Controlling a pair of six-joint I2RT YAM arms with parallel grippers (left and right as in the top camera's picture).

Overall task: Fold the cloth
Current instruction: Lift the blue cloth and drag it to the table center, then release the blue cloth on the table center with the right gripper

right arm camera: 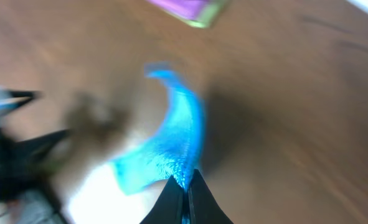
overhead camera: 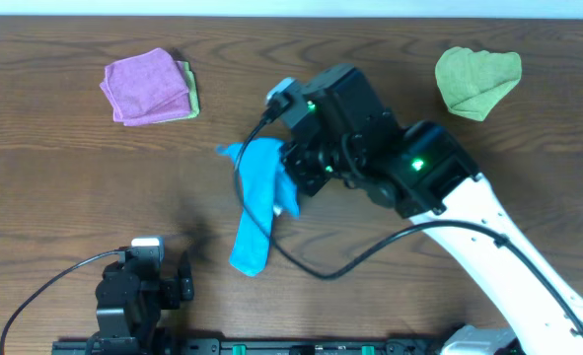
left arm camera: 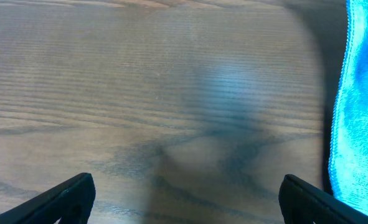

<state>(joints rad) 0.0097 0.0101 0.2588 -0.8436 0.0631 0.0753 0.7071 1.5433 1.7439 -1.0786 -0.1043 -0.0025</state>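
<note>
Wood-grain brown table (overhead camera: 64, 187) runs across all of my feeds. Nearest to me, along its front edge, sits the left gripper (left arm camera: 187, 193). Its two black fingers (left arm camera: 68, 198) are spread wide at the bottom corners of the left wrist view, with only bare board between them. Just past it, the cloth (overhead camera: 255, 202) shows from overhead as a bright sky-blue strip near the middle of the table, bunched and gathered rather than flat. Its lower end reaches toward me and its upper part is drawn in under the right gripper (right arm camera: 184, 186). I cannot tell how much of it rests on the wood. I see the grip itself only in the right wrist feed: the fingertips are pinched together on an edge of the cloth, which curves away from them in a narrow arc of nubby terry. That picture is smeared, so finer detail is lost to me. The overhead hides those fingertips beneath the black wrist housing (overhead camera: 335, 108). My left wrist camera catches only a stitched blue border down its right side. Farther back on the left, a pink-purple cloth (overhead camera: 145, 87) lies folded on a folded lime-green cloth (overhead camera: 191, 97). Well apart at the far right sits a crumpled lime-green cloth (overhead camera: 476, 81). A pale strip (overhead camera: 291, 7) borders the table's far edge.
</note>
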